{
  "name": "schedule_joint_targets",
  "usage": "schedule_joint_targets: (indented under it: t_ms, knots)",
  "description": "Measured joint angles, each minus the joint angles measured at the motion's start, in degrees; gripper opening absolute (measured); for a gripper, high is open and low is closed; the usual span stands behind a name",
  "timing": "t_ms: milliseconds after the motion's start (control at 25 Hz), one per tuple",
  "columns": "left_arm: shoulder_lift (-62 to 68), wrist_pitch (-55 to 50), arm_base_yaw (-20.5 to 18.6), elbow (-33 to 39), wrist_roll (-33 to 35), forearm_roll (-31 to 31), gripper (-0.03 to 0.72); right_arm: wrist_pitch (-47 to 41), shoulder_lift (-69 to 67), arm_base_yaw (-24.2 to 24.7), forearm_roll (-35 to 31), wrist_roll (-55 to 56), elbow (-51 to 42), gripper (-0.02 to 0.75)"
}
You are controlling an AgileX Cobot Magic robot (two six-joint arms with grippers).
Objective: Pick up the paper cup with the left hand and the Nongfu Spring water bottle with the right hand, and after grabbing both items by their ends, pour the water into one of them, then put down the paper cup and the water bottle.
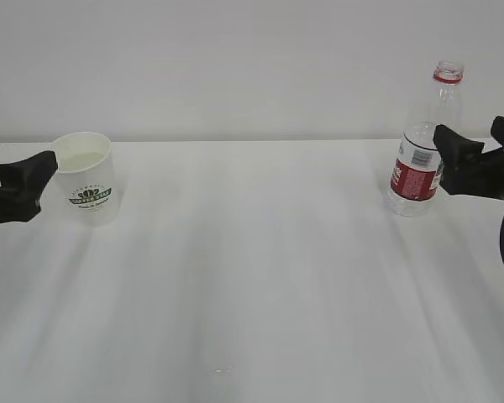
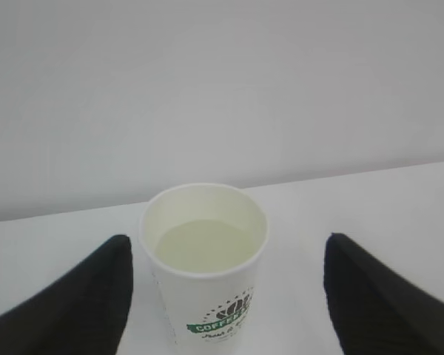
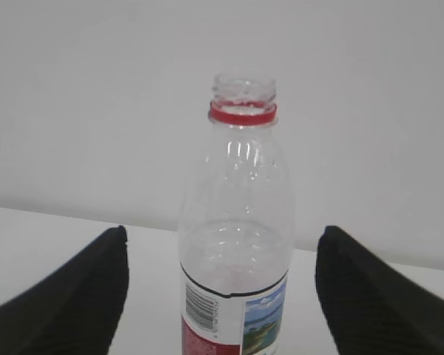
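So the cup (image 1: pixel 90 180) is standing upright on the white table (image 1: pixel 252 277), way over on the left side, near the back edge by the wall. It's got liquid in it: the wrist view looks into it at a slant and the water (image 2: pixel 202 246) sits well below the rim, looking a bit yellowish against the cream inside. The green round logo faces the front.

The left gripper (image 1: pixel 35 180) sits at the cup's left side with its jaws spread wide. From the side view one black fingertip looks like it's right up against the cup's rim, but the left wrist view shows clear table on both sides between the fingers (image 2: pixel 74 303) and the cup wall, so it's not gripping anything. The cup just sits beyond the open jaws.

The bottle (image 1: pixel 420 143) is on the far right, also upright, cap off, red ring around the neck. The water reaches a little above the label.

The right gripper (image 1: pixel 470 159) is level with the label, coming in from the right, and it's wide open too. In the right wrist view both fingers (image 3: pixel 66 303) stand well clear of the bottle on either side, nothing held.

Cup and bottle are well apart, with bare table between them.
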State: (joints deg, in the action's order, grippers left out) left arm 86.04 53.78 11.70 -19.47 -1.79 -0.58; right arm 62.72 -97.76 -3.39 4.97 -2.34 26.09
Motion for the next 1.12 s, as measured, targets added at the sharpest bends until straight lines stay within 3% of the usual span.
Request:
schedule_joint_targets:
  t_ms: [480,1120]
  knots:
    - [-15.26,-12.47,0.0,0.29,2.73,-0.11,0.587,-5.98,13.19,0.0,-0.21,0.0,-5.7,0.592]
    - [-36.5,-33.18,0.0,0.56,4.76,0.08,0.58,-20.35,28.66,0.0,1.44,0.0,-8.38,0.591]
